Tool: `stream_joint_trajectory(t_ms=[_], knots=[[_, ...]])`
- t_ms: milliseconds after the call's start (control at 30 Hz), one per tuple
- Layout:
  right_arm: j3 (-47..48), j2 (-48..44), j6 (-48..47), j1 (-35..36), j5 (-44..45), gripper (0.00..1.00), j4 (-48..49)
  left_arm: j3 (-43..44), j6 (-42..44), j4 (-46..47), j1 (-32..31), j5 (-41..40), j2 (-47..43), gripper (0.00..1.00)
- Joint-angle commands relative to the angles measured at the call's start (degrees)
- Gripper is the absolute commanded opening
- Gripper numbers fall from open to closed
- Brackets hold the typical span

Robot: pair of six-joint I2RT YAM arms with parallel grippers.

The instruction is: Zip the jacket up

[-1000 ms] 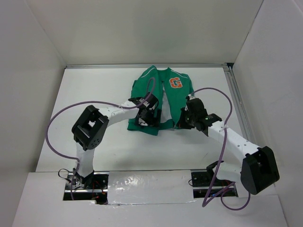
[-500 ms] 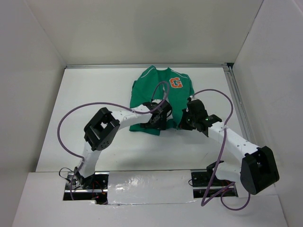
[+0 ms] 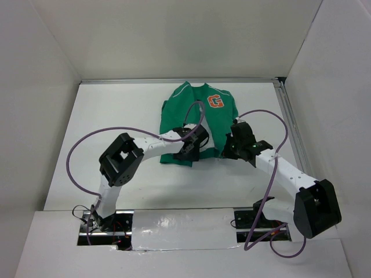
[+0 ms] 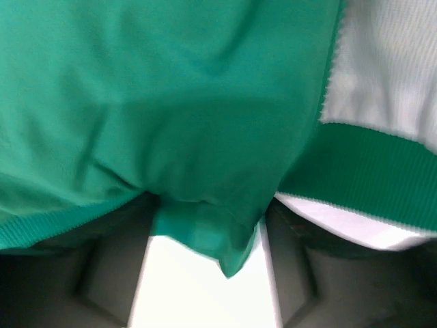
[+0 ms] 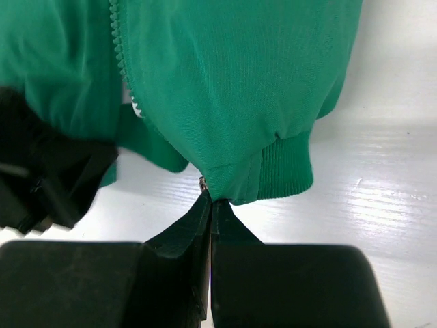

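The left hand (image 3: 188,150) has just swept in toward the middle to the bottom corner of the jacket's (image 3: 197,110) left front panel. A second ago the front lay open with a broad pale strip of lining down the centre. Now the two green fronts are still apart, with a clear wedge of white between them near the hem.

That hand came in with its fingers spread wide. In its own wrist view they stand apart with a drooping corner of green hem hanging between them. Whether they have bitten on the cloth yet, I cannot tell.

The right hand (image 5: 210,205) has not budged, its fingers pressed tight together on the bottom corner of the right panel. A small metal bit (image 5: 203,182) sits right at that pinch, likely the foot of the zip.

For the task this looks like the line-up step: the zip edges are still apart at the hem, and nothing is joined or pulled yet.

The jacket lies flat on the far middle of the white counter (image 3: 116,116), collar far and hem near. It is bright green, with an orange G patch (image 3: 215,101) on the right chest and thin white piping at the shoulders. Fine green zipper teeth (image 5: 123,61) edge the panel, the ribbed hem (image 5: 283,167) is bunched up, and pale lining (image 4: 389,61) peeks out beside the left hand.
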Motion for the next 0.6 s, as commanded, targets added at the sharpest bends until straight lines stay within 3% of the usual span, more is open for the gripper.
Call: stream_joint_trajectory(t_ms=[0, 67, 167, 300, 433, 567], knots=[[-0.2, 0.1, 0.6, -0.7, 1.7, 0.00, 1.7, -7.0, 3.3, 0.0, -0.5, 12.6, -1.0, 0.69], [-0.5, -0.1, 0.8, -0.9, 1.5, 0.00, 2.1, -8.6, 4.6, 2.7, 0.1, 15.2, -3.5, 0.65], [-1.2, -0.5, 1.0, -1.5, 1.2, 0.00, 2.3, -11.9, 7.6, 7.8, 1.5, 21.0, -7.0, 0.47], [-2.0, -1.2, 0.9, -1.9, 0.9, 0.00, 2.7, -13.3, 9.1, 8.7, 2.8, 22.7, -7.1, 0.22], [-2.3, -1.0, 0.8, -2.3, 0.4, 0.00, 2.8, -13.9, 11.0, 10.0, 3.0, 26.6, -7.1, 0.25], [-2.5, -0.6, 1.0, -2.2, 0.1, 0.00, 2.9, -14.9, 11.3, 10.5, 3.0, 28.3, -8.5, 0.43]])
